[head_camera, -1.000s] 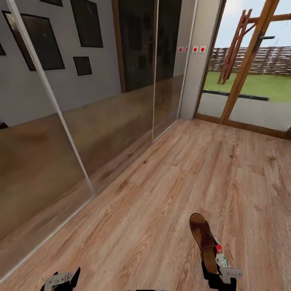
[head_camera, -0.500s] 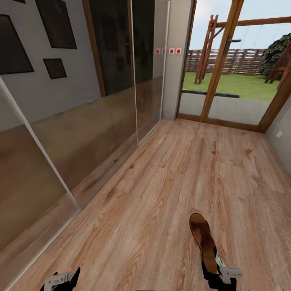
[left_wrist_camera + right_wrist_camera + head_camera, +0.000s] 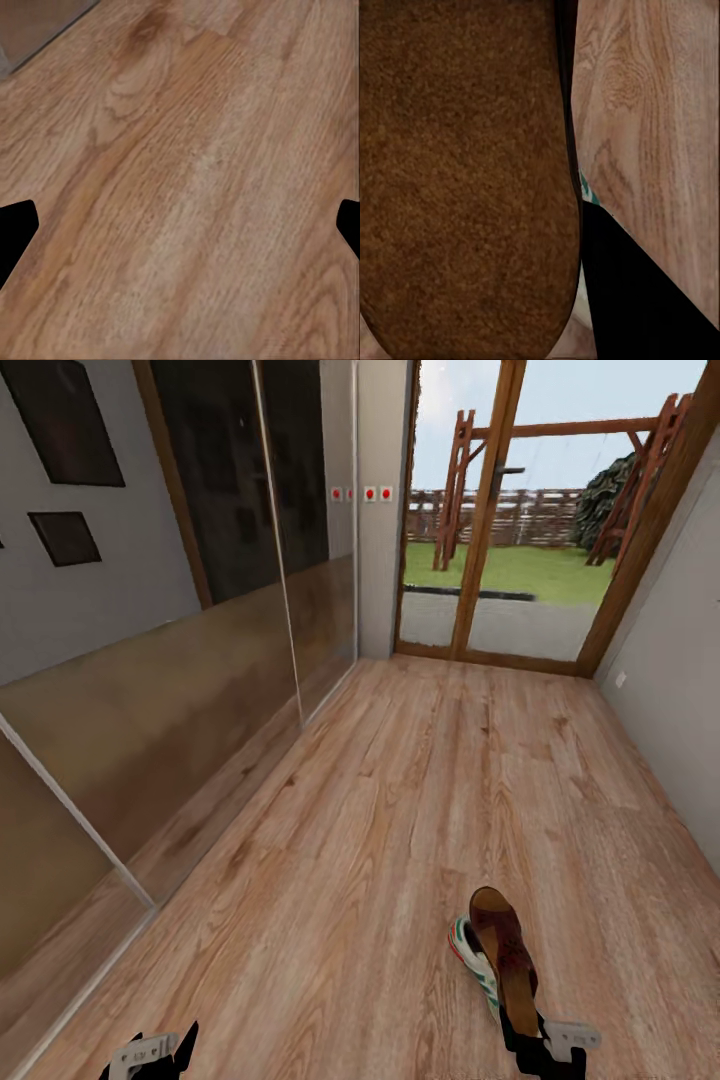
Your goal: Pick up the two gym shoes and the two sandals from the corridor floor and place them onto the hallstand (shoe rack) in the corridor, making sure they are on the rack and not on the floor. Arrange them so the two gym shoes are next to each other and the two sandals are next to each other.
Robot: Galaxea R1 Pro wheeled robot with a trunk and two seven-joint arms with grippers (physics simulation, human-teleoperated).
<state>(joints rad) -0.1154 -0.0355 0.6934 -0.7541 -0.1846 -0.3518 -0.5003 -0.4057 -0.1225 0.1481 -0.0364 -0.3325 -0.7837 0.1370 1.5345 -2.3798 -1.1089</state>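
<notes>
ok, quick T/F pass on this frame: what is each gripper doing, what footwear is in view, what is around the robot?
1. The right gripper holds a dark brown leather sandal with a tan sole. True.
2. The left gripper carries a shoe. False: its fingers are spread wide over the bare light brown wood-plank floor.
3. A white sneaker with green stripes sits right beside the held sandal. True, though it is not gripped too.
4. The glazed wooden door ahead looks onto another room. False: it looks onto grass and a fence.
5. The mirrored sliding panels line the robot's right. False: they line its left.
</notes>
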